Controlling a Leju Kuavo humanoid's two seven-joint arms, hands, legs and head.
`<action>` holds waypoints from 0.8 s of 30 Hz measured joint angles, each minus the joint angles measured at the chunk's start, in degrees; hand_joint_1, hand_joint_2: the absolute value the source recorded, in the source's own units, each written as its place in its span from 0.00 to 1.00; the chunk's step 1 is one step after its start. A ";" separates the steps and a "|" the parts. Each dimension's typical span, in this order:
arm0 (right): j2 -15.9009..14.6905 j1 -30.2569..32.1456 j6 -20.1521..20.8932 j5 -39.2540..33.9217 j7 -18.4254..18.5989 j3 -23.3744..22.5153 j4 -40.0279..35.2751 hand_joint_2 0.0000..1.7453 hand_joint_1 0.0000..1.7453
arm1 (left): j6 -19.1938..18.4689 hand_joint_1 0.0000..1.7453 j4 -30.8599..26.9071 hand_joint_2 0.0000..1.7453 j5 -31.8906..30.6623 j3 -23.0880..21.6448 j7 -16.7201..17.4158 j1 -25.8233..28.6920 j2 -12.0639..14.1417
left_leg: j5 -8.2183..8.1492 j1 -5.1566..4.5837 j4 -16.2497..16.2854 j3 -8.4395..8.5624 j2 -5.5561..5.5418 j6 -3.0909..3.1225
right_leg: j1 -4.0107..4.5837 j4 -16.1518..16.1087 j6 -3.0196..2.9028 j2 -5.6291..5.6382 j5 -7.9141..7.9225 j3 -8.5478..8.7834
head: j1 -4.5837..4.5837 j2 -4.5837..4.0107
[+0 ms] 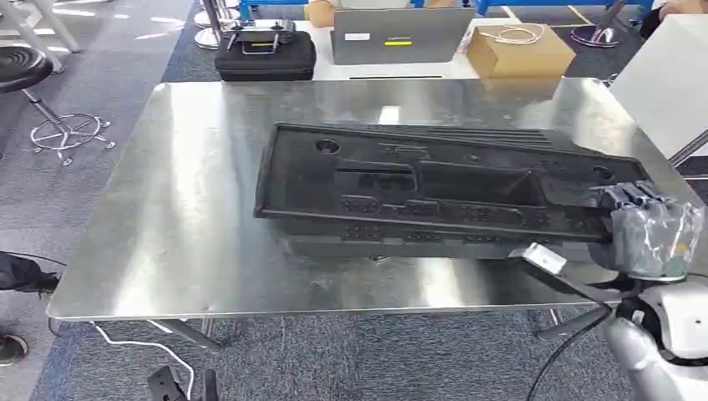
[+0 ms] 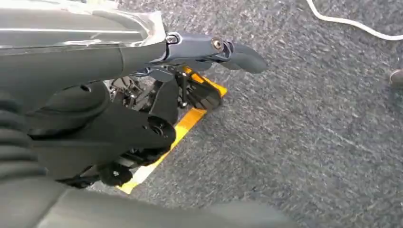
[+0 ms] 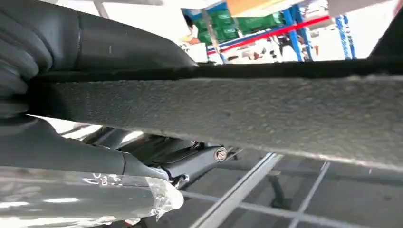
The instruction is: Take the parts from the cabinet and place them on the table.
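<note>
Black part (image 1: pixel 434 188) held over another on the table, right hand (image 1: pixel 647 238) gripping its right end, left hand (image 2: pixel 157 95) empty, fingers apart.

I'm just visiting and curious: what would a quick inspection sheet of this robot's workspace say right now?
Surface: shiny metal table.
Job's things: two long black moulded plastic parts, one lying on the table, one held over it.
Clutter: nothing seen on the table.
Hands: right hand grips the upper part's right end; left hand hangs over grey carpet, holding nothing.
Cables: white cable on the floor.
Surroundings: black case, grey laptop, cardboard box, black stool.
</note>
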 joint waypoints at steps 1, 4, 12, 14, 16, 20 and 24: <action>-0.39 -1.91 0.91 0.46 0.84 0.67 1.56 1.00 1.00 | -0.20 0.00 0.00 0.00 0.00 -0.09 0.11 -0.06 -0.02 | 0.00 0.00 0.00 0.00 -0.04 0.00 | 0.00 0.00 0.00 -0.05 0.00 -0.01 | 0.00 0.00; -1.27 -7.09 2.56 2.34 3.13 2.45 5.73 1.00 1.00 | -0.33 0.00 0.00 0.00 0.00 -0.22 0.50 -0.08 -0.04 | 0.00 0.00 0.01 -0.02 -0.05 0.01 | 0.00 0.00 0.00 -0.05 0.00 0.00 | 0.00 0.00; -2.38 -16.81 6.13 5.65 6.97 4.82 15.48 1.00 1.00 | -0.94 0.00 0.00 0.00 0.00 -1.73 1.31 -0.20 -0.17 | 0.00 0.00 0.01 -0.06 -0.05 0.01 | 0.01 0.00 0.00 -0.06 0.00 -0.07 | 0.00 -0.02; -2.60 -18.76 6.66 6.01 7.63 5.31 17.86 1.00 1.00 | -1.05 0.00 0.00 0.00 0.00 -2.01 1.49 -0.18 -0.31 | 0.00 0.01 0.00 -0.06 -0.07 0.01 | 0.01 0.00 0.00 -0.08 -0.01 -0.07 | 0.00 -0.02; -2.64 -20.63 7.39 7.23 9.30 5.66 20.66 1.00 1.00 | -1.18 0.00 0.00 0.00 0.00 -2.53 1.68 -0.26 -0.37 | 0.00 0.01 0.01 -0.06 -0.07 0.01 | 0.01 0.00 0.00 -0.08 0.00 -0.07 | 0.00 -0.02; -2.86 -23.89 7.45 8.58 11.27 6.27 26.37 1.00 1.00 | -1.31 0.00 0.00 0.00 0.00 -3.03 2.07 -0.42 -0.52 | 0.01 0.01 0.01 -0.06 -0.09 0.01 | 0.01 0.00 0.00 -0.11 0.00 -0.06 | -0.02 -0.02; -2.82 -25.81 7.30 10.01 13.88 6.49 32.50 1.00 1.00 | -1.31 0.00 0.00 0.00 0.00 -3.76 2.67 -0.67 -0.70 | 0.01 0.00 0.01 -0.08 -0.22 0.01 | 0.01 0.00 0.00 -0.28 0.00 -0.03 | 0.00 0.00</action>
